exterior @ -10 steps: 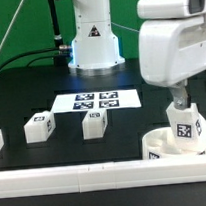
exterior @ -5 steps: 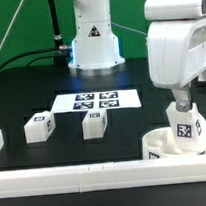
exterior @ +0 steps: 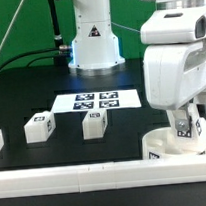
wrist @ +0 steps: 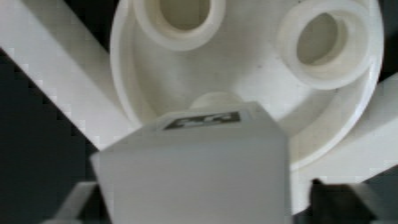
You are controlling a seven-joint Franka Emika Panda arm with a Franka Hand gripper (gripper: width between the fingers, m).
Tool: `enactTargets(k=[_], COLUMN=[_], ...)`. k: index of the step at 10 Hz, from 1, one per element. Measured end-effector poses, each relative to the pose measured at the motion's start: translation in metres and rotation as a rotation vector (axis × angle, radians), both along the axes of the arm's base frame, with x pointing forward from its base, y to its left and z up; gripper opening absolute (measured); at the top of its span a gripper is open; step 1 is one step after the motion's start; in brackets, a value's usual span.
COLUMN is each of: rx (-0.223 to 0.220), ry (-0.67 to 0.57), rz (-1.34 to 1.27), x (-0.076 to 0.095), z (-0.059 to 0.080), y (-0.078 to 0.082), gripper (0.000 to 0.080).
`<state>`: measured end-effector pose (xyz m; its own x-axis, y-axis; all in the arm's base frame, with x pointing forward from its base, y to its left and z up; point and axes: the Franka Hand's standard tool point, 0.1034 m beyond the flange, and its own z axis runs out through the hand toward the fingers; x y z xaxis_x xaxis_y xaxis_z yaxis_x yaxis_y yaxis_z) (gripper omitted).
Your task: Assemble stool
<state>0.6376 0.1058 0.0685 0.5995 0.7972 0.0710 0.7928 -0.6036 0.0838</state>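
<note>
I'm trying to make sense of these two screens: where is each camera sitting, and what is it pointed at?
Exterior view: off the arm, low behind the long white rail, looking across the table at the robot's base; the gripper shows on the exterior view's right.
Wrist view: on the wrist, looking along the fingers, the only bit of robot in it.
Shared: the leg between the fingers, at the seat disc.

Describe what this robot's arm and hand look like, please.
The arm is smooth glossy white, built of rounded shells with dark seams. Its base carries a triangular sticker and glows blue at the foot, with a black cable alongside. The hand is a bulky, boxy white block.
</note>
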Motion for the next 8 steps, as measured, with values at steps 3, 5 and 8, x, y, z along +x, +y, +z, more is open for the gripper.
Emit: enactTargets(k=[3,5,8], rx=[0.03,0.065,0.156], ry=[0.002,-0.007,0.006], rz=[-0.253,-0.446,-0.885], x=[-0.0001,0.0025,0.0039], z=[0.0,-0.0012,-0.0014], y=[0.0006,0.0013,-0.0007], gripper=[0.0336,0.0336,0.0337])
